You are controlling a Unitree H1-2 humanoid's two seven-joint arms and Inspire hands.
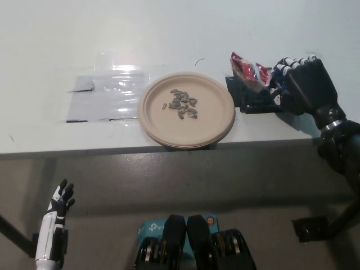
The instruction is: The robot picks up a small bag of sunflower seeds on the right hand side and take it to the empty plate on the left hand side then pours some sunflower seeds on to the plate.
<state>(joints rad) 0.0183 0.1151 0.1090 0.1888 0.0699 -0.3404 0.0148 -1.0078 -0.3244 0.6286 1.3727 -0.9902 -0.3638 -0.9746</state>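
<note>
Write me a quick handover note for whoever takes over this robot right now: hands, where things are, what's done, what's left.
Right hand: shut on the red seed bag, held to the right of the plate, clear of its rim.
Left hand: open, holding nothing, low at the lower left, below the table edge.
Plate: near the table's front edge, with a small pile of sunflower seeds on it.
Done: bag picked up, seeds poured.
Left: probably just setting the bag down on the table and letting go.
</note>
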